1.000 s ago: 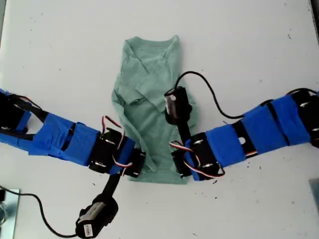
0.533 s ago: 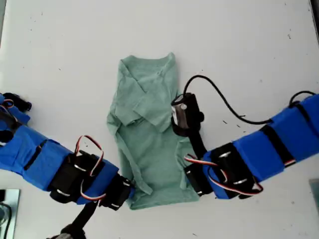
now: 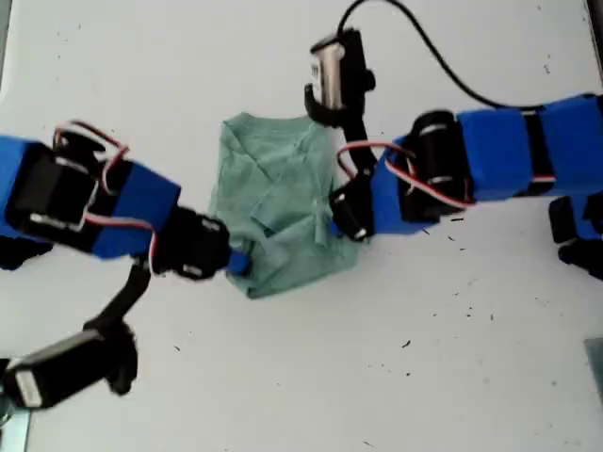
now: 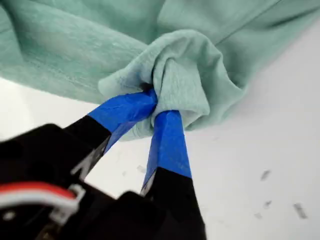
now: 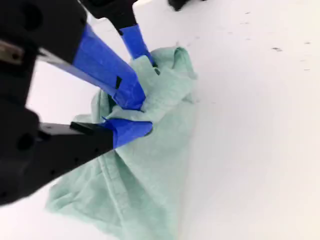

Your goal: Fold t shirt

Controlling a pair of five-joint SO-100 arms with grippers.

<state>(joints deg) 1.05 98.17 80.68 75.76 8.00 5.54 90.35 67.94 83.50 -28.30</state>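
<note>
T shirt (image 3: 273, 202) lies a little left of centre in the upper half of the exterior view, on the white bench (image 3: 452, 358), already narrowed into a long strip: both sleeves look turned in over the body, and the ribbed neckline sits at its upper end. The lengthwise folds seem done, by my reading; the crosswise fold, hem toward collar, is under way, since the lower edge is bunched and raised rather than lying flat.

My first gripper (image 4: 156, 106) has its blue-taped jaws pinched tight on a gathered hem corner; in the exterior view that is the arm reaching in from the frame's left, at the strip's lower left corner. My second gripper (image 5: 135, 117), reaching from the frame's right, has its jaws narrowly clamped on a wad of cloth at the strip's right edge.

What is left: carry both corners up over the body, lay them down, let go, and smooth the folded cloth.
</note>
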